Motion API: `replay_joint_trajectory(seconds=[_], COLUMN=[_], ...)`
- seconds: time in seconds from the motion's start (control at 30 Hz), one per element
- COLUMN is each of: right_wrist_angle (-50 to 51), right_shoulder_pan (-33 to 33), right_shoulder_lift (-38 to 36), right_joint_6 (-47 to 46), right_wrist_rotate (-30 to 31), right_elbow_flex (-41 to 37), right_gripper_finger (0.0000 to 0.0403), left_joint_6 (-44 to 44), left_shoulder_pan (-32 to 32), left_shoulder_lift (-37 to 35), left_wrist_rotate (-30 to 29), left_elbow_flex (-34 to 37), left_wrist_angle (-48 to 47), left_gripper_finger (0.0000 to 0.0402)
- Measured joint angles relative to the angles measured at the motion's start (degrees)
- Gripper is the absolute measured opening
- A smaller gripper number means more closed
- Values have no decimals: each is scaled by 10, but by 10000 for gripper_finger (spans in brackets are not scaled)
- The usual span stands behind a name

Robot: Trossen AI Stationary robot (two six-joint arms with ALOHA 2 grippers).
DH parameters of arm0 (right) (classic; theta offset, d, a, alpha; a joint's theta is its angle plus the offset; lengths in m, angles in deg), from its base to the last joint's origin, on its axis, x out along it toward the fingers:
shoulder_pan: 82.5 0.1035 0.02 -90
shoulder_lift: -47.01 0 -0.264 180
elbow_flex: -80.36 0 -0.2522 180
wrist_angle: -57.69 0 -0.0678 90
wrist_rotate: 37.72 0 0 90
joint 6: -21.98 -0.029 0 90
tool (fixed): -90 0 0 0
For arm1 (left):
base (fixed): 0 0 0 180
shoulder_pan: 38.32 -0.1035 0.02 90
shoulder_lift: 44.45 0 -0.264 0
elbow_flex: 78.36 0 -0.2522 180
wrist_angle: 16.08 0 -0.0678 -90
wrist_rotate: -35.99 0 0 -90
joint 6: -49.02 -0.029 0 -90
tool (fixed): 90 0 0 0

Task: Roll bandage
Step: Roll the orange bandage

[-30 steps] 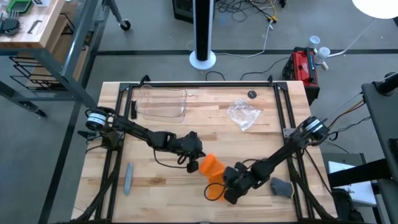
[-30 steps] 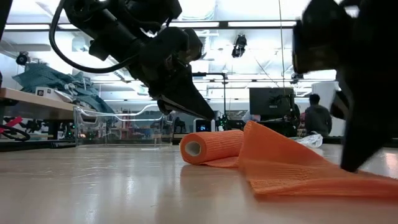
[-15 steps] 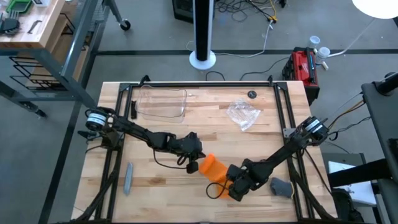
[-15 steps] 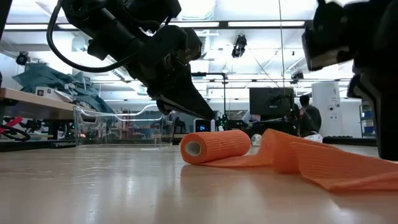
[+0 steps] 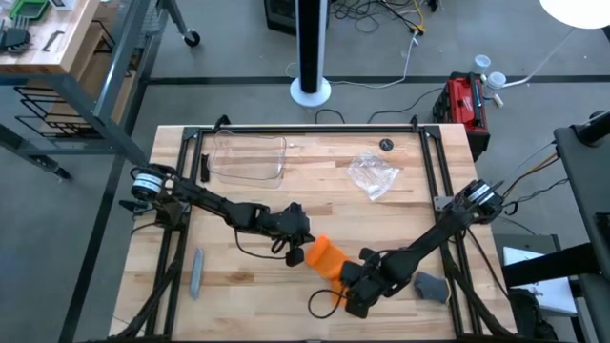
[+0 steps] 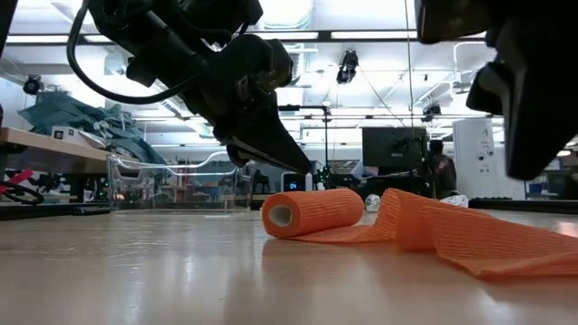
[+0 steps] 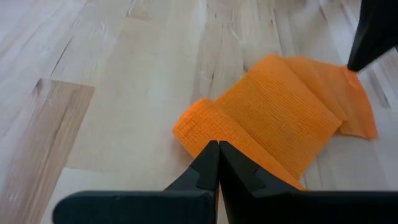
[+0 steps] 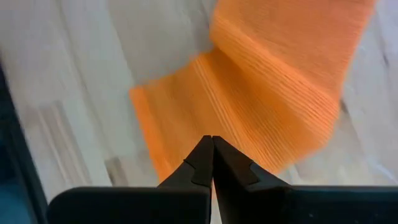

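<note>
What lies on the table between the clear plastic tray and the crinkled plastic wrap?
Only bare wood shows between the clear tray and the crinkled wrap in the high view; the small dark round thing sits beyond the wrap, not between them.

Bright orange ribbed-weave bandage [image 6: 361, 221] on pale, striped wooden table [image 5: 238, 267]; dark arms; grey bar [image 5: 196, 272].

Bandage half-rolled on the table

The orange bandage [image 6: 312, 213] lies with a stubby roll at one end, its loose tail trailing off in rumpled folds.
</note>
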Motion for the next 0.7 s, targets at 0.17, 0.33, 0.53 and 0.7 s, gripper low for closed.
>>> replay_joint_trajectory(seconds=[0.17, 0.33, 0.53, 0.7], right_wrist_angle=[-44, -53, -46, -3], right_shoulder_pan=[0, 0, 7, 14], right_shoulder_lift=[37, 69, 73, 62], right_joint_6=[-4, -19, -50, -62], right_wrist_rotate=[-2, -44, -74, -126], right_elbow_flex=[-1, 3, 4, 9], right_gripper_finger=[0, 0, 0, 0], left_joint_6=[4, 4, 4, 4], left_shoulder_pan=[1, 1, 2, 3], left_shoulder_lift=[0, 0, 0, 0], left_wrist_rotate=[0, 0, -4, -5], left_elbow_flex=[0, 0, 0, 0], left_wrist_angle=[0, -1, -2, -1], left_gripper_finger=[0, 0, 0, 0])
